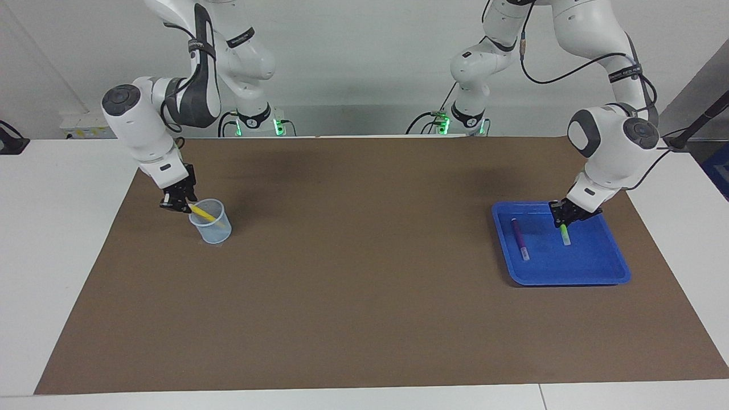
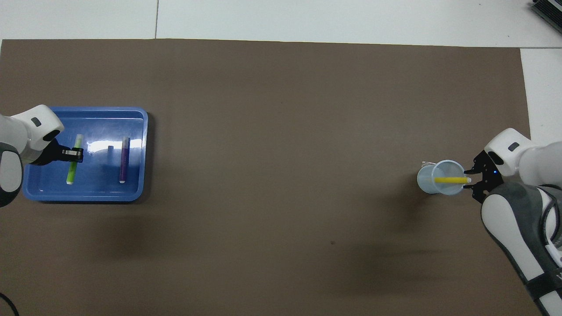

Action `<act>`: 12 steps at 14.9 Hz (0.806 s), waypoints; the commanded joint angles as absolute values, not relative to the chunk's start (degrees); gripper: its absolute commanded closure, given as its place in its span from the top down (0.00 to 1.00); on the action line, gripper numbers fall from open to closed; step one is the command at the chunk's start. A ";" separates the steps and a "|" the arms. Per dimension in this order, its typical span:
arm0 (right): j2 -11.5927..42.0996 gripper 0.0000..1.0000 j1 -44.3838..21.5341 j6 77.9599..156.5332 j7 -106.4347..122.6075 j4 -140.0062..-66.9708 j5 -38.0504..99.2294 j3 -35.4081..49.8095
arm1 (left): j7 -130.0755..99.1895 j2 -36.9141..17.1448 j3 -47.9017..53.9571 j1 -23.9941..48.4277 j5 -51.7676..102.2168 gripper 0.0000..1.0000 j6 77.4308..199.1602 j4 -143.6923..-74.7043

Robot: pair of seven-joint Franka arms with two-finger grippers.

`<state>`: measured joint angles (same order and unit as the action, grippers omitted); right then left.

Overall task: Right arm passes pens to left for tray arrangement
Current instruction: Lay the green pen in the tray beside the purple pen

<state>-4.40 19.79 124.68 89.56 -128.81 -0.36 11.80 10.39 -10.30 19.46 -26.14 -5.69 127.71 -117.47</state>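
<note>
Left gripper [image 1: 564,219]: positioned low over the blue tray [image 1: 592,276], at the left arm's end of the table. The fingertips are clamped on the green pen [image 1: 564,233] near its middle. The pen is held roughly level between the fingertips, above the tray floor. In the overhead view the same gripper [image 2: 75,152] crosses the green pen [image 2: 72,164] near its middle, and the pen extends from the fingertips both ways, over the tray [image 2: 88,196].

Purple pen [image 1: 519,238]: lies flat on the tray floor, beside the left gripper on the side toward the table's middle, roughly parallel to the green pen and clear of it. The gripper does not touch it. In the overhead view the purple pen [image 2: 124,159] rests near the tray wall that faces the table's middle.

Right gripper [image 1: 181,204]: positioned at the rim of the clear cup [image 1: 212,225], at the right arm's end of the table. The yellow pen [image 1: 202,213] leans in the cup, its upper end projecting over the rim and lying directly between the fingertips. The fingers bracket this end at a narrow gap; whether they already grip it cannot be determined. In the overhead view the right gripper [image 2: 470,180] sits at the whitish tip of the yellow pen [image 2: 450,180], which spans the cup [image 2: 428,184] mouth away from the gripper.
</note>
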 commanded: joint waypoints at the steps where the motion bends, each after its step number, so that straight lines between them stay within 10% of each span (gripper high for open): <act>1: -4.66 0.32 20.21 125.24 89.48 -129.37 -1.49 12.30 | 7.48 -12.03 19.78 -26.81 -7.38 0.00 131.83 -119.18; 12: -4.31 0.32 20.57 126.56 89.56 -130.87 -1.05 12.30 | 3.52 -14.59 19.78 -26.11 -8.86 0.00 140.19 -122.52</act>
<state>-4.33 19.82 124.90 89.55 -129.78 -0.36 11.79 5.01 -14.59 19.61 -26.23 -6.29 138.46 -121.82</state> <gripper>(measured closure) 0.696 0.828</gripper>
